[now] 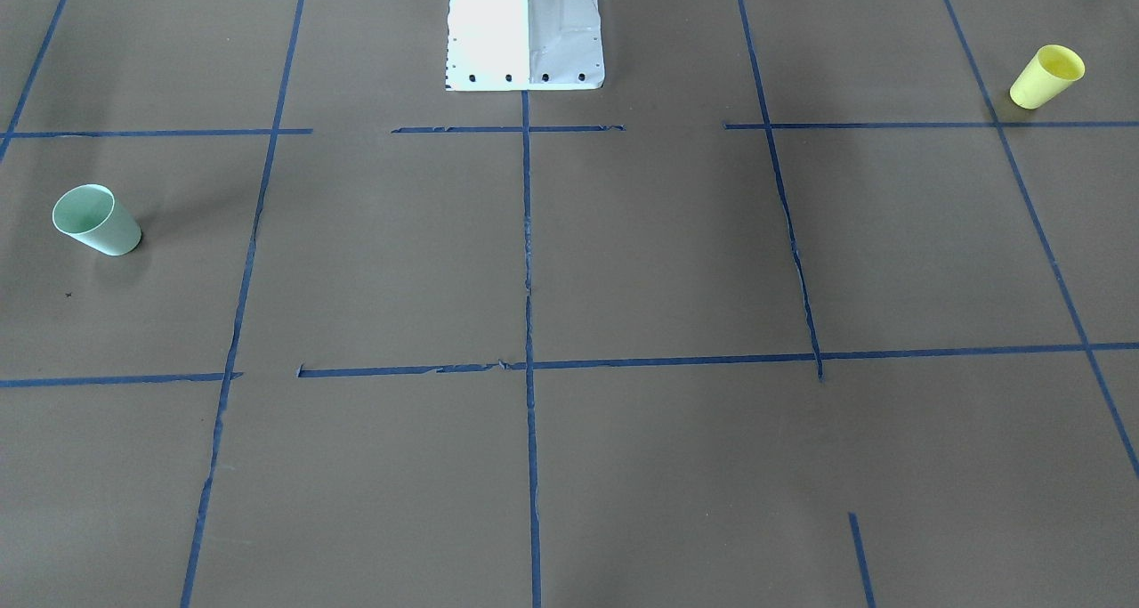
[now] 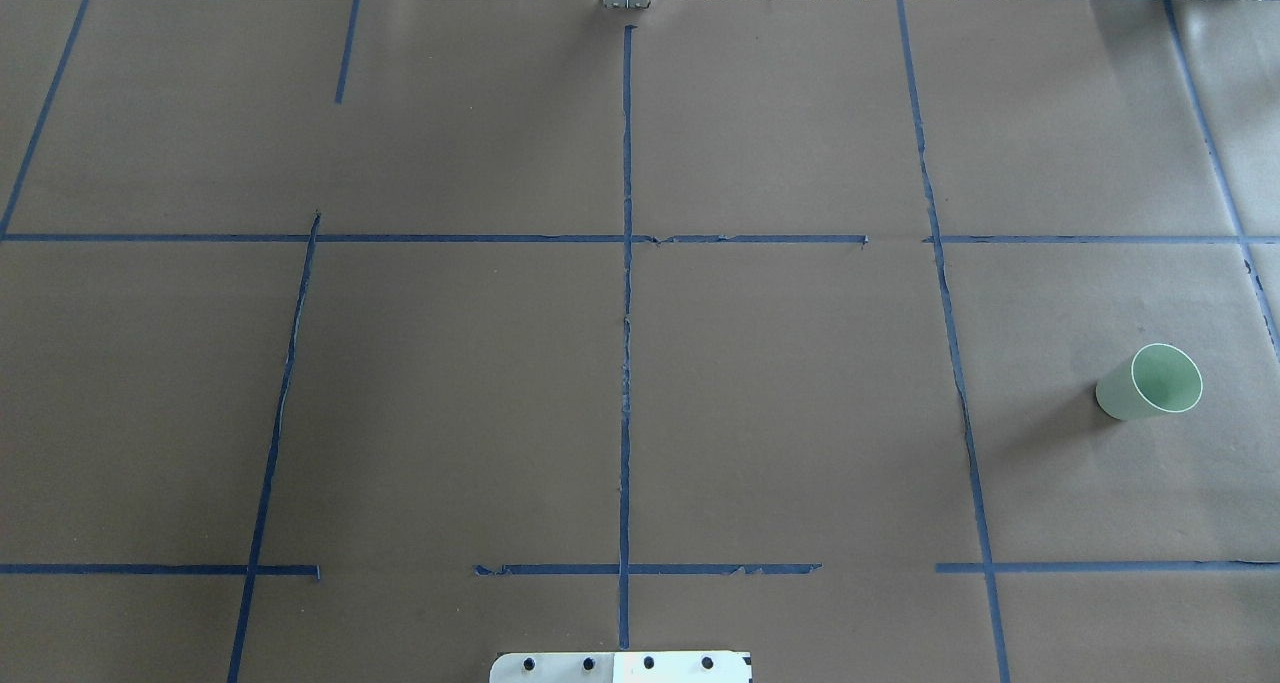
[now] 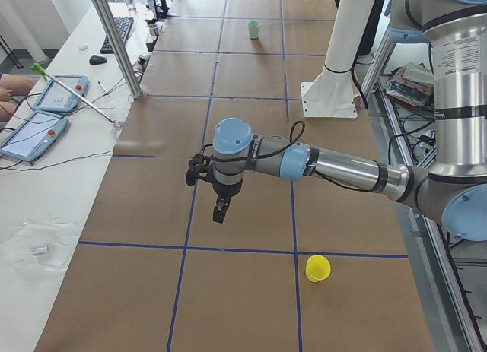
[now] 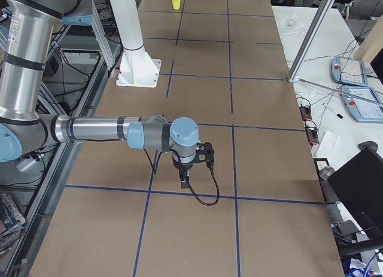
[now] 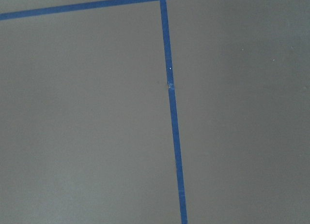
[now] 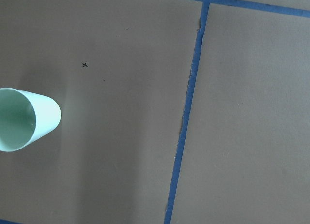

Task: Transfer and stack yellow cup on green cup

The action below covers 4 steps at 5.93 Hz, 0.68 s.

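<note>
Transfer set-up: a small bright yellow tapered plastic cup (image 1: 1047, 76) stands upright, rim up, at about 2 o'clock in the front-facing view of the brown paper-covered desk (image 1: 658, 252). It is well apart from a small pale mint-green tapered plastic cup (image 1: 96, 220), upright at 9 o'clock. Blue tape lines (image 1: 527, 261) grid the paper. A small pen-drawn "x" (image 1: 68, 295) sits near the mint-green cup, at its 7 o'clock. The left tool (image 3: 219, 213) and right tool (image 4: 184, 182) hang above the desk, pointing down; whether the jaws of either are apart or together cannot be told. The robot's white base (image 1: 525, 29) stands at 12 o'clock.
</note>
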Each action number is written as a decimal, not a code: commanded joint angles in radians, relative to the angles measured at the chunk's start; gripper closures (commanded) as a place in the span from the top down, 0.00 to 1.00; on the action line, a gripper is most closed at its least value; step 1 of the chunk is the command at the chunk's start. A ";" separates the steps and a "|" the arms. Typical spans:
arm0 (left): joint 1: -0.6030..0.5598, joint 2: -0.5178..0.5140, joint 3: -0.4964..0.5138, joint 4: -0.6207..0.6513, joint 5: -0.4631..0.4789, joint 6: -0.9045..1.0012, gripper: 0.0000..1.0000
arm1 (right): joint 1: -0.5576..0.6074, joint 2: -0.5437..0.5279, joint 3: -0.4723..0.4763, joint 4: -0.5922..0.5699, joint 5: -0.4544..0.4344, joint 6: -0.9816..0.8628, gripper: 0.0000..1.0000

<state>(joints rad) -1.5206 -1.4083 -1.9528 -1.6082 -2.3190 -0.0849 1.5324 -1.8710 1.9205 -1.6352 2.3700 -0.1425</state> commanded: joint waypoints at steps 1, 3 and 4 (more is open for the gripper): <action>0.139 0.049 -0.006 -0.248 0.082 -0.406 1.00 | 0.000 -0.002 0.000 0.000 0.000 0.000 1.00; 0.358 0.183 -0.006 -0.543 0.321 -0.747 1.00 | 0.000 -0.002 -0.003 -0.002 0.000 0.000 1.00; 0.466 0.228 -0.006 -0.600 0.469 -0.885 1.00 | 0.000 -0.002 -0.003 -0.002 0.000 0.000 1.00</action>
<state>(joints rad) -1.1619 -1.2324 -1.9588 -2.1277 -1.9891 -0.8244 1.5324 -1.8730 1.9178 -1.6366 2.3700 -0.1426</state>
